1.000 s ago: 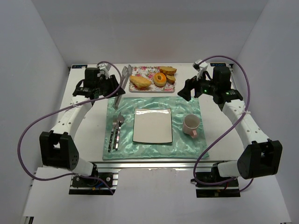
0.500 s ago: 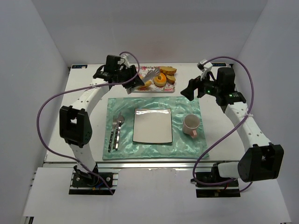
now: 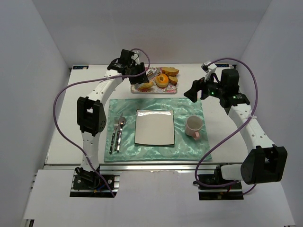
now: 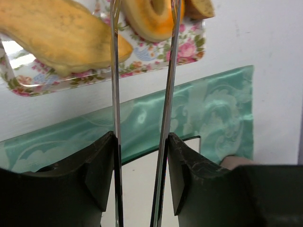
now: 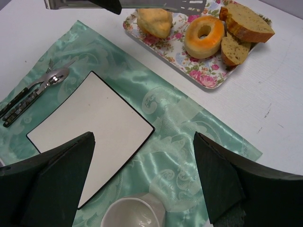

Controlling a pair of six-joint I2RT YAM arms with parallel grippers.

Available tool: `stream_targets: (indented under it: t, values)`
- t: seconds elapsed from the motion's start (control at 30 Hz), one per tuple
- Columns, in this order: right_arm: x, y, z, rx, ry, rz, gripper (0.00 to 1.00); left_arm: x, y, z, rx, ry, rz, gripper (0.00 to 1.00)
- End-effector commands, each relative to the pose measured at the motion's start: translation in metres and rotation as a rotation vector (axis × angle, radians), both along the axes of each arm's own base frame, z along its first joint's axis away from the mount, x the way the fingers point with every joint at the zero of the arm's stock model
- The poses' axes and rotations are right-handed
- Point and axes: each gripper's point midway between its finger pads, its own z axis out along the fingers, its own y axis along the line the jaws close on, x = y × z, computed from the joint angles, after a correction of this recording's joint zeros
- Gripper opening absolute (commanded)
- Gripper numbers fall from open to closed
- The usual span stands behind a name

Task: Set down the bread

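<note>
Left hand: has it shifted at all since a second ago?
Yes. The left hand has swung rightward, from beside the flowered tray to over its left end, and its tongs now reach toward the ring-shaped bun.

A satin sheen is shown by the green cloth placemat [image 5: 189, 137], into which a scroll pattern is woven. The square plate [image 5: 94, 123] is finished in glossy white. The tongs [image 5: 151, 4] are made of polished metal. The bread [image 5: 208, 47] is smooth-crusted, and the table [image 5: 265, 94] is painted matt white.
</note>
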Motion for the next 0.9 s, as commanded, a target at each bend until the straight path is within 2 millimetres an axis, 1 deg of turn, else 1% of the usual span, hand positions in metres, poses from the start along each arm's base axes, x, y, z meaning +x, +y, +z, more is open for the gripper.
stream_targets:
  t: [0.0,0.03,0.07,0.17,0.3,0.47,0.77,0.87]
  values:
    - [-0.001,0.000,0.014,0.027,-0.044,0.007,0.89,0.003,0.008,0.008,0.058,-0.029,0.007,0.56]
    - [0.000,0.000,0.013,0.028,-0.044,0.007,0.89,0.004,0.009,0.005,0.062,-0.027,0.005,0.56]
    - [0.000,0.000,0.013,0.029,-0.041,0.008,0.89,0.005,0.006,0.000,0.061,-0.019,-0.002,0.56]
    - [-0.001,0.000,0.012,0.029,-0.038,0.009,0.89,0.006,0.000,-0.008,0.039,-0.008,-0.022,0.56]
    - [0.000,-0.001,0.010,0.028,-0.032,0.005,0.89,0.007,-0.006,-0.014,0.016,-0.002,-0.042,0.57]
    - [0.001,-0.001,0.009,0.026,-0.029,0.005,0.89,0.008,-0.011,-0.017,-0.004,0.004,-0.056,0.57]
    - [0.002,0.000,0.009,0.035,-0.024,0.009,0.89,0.009,-0.012,-0.024,-0.001,0.019,-0.049,0.57]
    - [0.002,0.000,0.009,0.037,-0.026,0.011,0.89,0.011,-0.018,-0.025,-0.012,0.021,-0.061,0.57]
